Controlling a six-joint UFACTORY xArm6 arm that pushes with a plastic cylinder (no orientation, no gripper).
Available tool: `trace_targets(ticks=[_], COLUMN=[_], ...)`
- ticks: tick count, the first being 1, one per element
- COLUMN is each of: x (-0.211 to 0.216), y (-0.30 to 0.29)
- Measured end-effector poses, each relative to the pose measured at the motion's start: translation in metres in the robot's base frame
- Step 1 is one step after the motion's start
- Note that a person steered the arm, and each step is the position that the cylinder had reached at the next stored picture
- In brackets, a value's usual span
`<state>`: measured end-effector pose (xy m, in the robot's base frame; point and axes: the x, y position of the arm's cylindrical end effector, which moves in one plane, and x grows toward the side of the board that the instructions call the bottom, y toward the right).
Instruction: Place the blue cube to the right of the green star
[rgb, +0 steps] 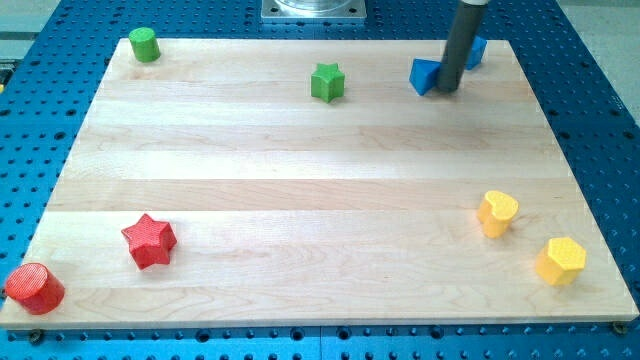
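The blue triangle (425, 76) lies near the view's top, right of centre, on the wooden board. The green star (327, 82) lies to its left, about a hand's width away. My tip (446, 90) stands right against the blue triangle's right side. The rod rises from there toward the view's top. A second blue block (476, 52) sits just behind the rod, partly hidden; its shape is unclear.
A green cylinder (145, 44) stands at the board's top left corner. A red star (149, 240) and a red cylinder (34, 288) lie at the bottom left. A yellow heart (497, 212) and a yellow hexagon (560, 261) lie at the bottom right.
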<state>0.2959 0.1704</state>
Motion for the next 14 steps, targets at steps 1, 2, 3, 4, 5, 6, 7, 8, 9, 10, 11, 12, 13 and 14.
trace_targets(ticks=[1,2,3,4,5,6,7,8,9,10,11,12,13,14], x=[0.001,-0.017,-0.028,0.006,0.01,0.021,0.007,-0.025,-0.015,0.025,0.055,0.027,-0.021,-0.03], y=[-0.004,0.002,-0.007,-0.029,-0.029,-0.035,-0.001,-0.007,-0.026,-0.049,-0.069,-0.025,-0.027,-0.039])
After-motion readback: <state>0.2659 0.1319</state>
